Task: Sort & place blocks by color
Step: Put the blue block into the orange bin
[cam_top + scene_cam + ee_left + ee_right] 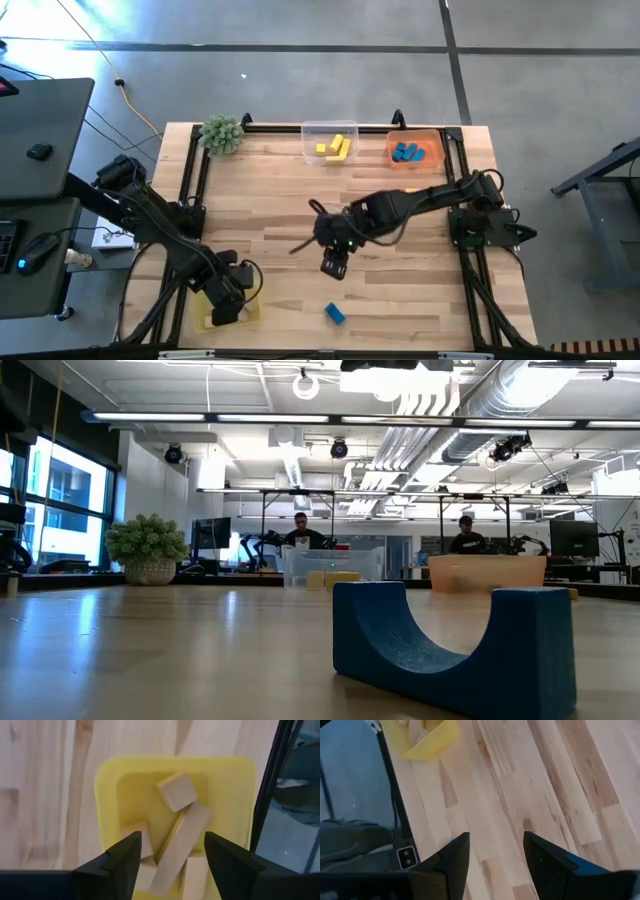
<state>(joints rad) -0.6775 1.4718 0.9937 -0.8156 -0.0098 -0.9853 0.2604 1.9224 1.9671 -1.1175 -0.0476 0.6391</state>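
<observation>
From above I see the wooden table (300, 190) with black frame rails on its sides. At the upper edge of the overhead frame stands a clear tray (330, 143) with yellow blocks (335, 148) inside, and just to its right an orange tray (415, 150) with blue blocks (406, 152). A green spiky plant (222, 133) sits at the upper left corner of the table.

My left gripper (228, 308) hangs over the yellow tray (205, 318) at the lower left of the overhead frame. In the left wrist view its fingers (120, 862) are spread apart and hold nothing, and between them I see the plain wood blocks (176, 791) lying in this tray: one cube and some bars leaning on each other.

My right gripper (334, 265) is in the middle of the table, above bare wood. In the right wrist view its fingers (455, 860) are also apart and empty.

One blue arch block (335, 314) lies alone near the lower edge of the overhead frame, well apart from both grippers. In the low view this block (455, 645) stands very close to the camera and covers the lower right of the frame, with its curved cut upward.

Behind the table, two people sit at monitors in the room. To the left of the table there is a dark desk with a mouse and cables. I cannot read any label or writing.
</observation>
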